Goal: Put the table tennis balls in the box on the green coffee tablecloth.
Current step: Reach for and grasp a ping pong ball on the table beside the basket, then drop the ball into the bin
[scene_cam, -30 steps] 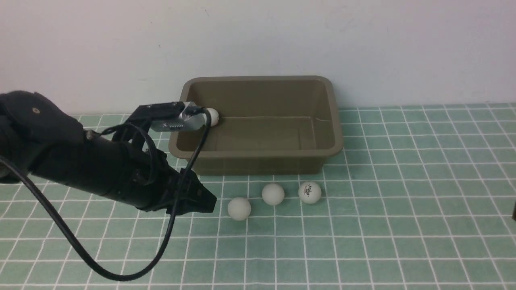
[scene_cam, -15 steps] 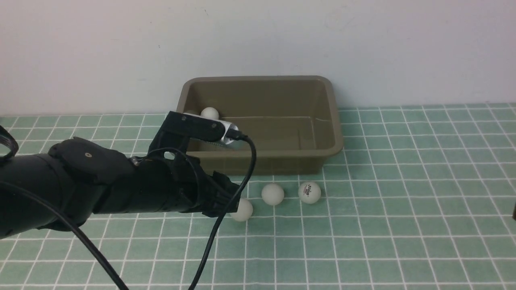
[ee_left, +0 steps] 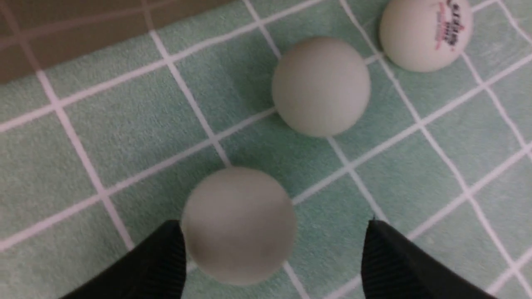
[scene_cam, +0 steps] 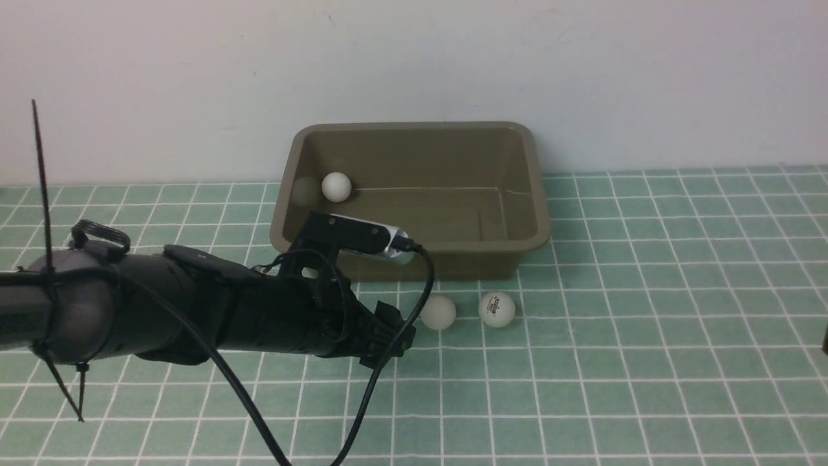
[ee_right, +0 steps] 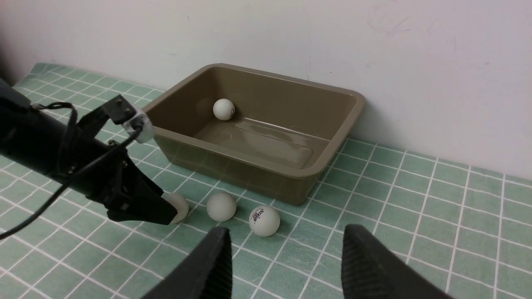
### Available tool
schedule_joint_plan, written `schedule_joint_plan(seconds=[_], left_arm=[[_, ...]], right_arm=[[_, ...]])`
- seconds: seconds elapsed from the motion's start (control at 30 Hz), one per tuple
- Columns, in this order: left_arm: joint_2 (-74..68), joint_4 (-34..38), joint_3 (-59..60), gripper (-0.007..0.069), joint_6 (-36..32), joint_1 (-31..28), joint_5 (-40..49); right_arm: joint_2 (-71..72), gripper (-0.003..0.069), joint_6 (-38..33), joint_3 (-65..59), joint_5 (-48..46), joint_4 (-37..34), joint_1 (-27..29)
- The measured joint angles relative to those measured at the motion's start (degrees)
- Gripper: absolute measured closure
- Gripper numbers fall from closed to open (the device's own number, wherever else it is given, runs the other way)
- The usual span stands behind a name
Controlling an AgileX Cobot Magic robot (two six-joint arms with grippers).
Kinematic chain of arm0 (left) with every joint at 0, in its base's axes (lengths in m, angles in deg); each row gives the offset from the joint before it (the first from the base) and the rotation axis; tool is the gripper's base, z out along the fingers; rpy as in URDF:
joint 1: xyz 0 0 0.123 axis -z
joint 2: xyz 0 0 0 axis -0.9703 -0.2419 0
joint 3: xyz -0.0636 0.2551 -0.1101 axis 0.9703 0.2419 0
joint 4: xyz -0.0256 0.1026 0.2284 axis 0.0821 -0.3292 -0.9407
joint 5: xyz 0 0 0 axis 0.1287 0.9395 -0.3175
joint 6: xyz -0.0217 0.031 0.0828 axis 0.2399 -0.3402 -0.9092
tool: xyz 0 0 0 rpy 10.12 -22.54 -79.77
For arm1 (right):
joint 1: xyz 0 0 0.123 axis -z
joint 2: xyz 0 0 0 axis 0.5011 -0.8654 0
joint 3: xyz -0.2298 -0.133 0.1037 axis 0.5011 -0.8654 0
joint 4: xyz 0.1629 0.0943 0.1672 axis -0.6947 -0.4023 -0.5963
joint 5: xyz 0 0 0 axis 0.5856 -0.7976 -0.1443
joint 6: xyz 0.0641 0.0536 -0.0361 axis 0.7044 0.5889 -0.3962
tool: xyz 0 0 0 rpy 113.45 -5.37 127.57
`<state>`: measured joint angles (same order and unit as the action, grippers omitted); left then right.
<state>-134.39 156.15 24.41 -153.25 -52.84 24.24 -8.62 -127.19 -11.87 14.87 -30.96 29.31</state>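
Note:
The olive-brown box (scene_cam: 466, 259) stands on the green tablecloth (scene_cam: 647, 323) against the wall. One white ball (scene_cam: 336, 186) lies inside it at its back left. A plain ball (scene_cam: 438, 311) and the logo ball (scene_cam: 497, 309) lie on the cloth in front of the box. My left gripper (scene_cam: 391, 340) is open and low over the cloth, hiding another plain ball in the front view. In the left wrist view that ball (ee_left: 237, 224) sits between the open fingers (ee_left: 386, 257), close against one of them. My right gripper (ee_right: 286, 234) is open and empty, hovering off to the right.
The white wall rises right behind the box. The left arm's black cable (scene_cam: 362, 414) loops down over the cloth at the front. In the right wrist view the box (ee_right: 232, 166) and the left gripper (ee_right: 141, 207) lie ahead.
My left gripper left the box, with one ball lying inside it. It swung down and to the right, and its open fingers now flank the nearest ball on the cloth.

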Motion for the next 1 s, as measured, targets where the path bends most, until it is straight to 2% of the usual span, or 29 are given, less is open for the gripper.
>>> schedule_joint_plan(seconds=[0.2,0.27,0.33,0.37,0.6,0.8,1.0], left_arm=[[-4.1,3.9,-3.2,0.0119,-4.4,0.0,-0.6],[-4.8,4.8,-3.8,0.0167,-5.0,0.1,-1.1],[-4.8,5.2,-3.9,0.0270,-5.3,0.1,-2.0],[-4.6,5.2,-3.9,0.0292,-5.4,0.1,-2.0],[0.6,3.0,-3.9,0.0279,-5.2,0.1,-0.7],[9.7,2.4,-3.9,0.0279,-5.6,0.1,5.8],[14.6,3.6,-4.6,0.0279,-12.1,0.3,6.9]], right_arm=[[0.0,0.0323,0.0,0.0,-0.2,0.0,0.0],[0.0,0.0323,0.0,0.0,-0.3,0.0,0.0],[0.0,0.0323,0.0,0.0,-0.5,0.0,0.0],[0.0,0.0323,0.0,0.0,-0.6,0.0,0.0],[0.0,0.0323,0.0,0.0,-1.9,0.0,0.0],[0.0,0.0323,0.0,0.0,-2.3,0.0,0.0],[0.0,0.0323,0.1,0.0,-2.4,0.0,0.0]])
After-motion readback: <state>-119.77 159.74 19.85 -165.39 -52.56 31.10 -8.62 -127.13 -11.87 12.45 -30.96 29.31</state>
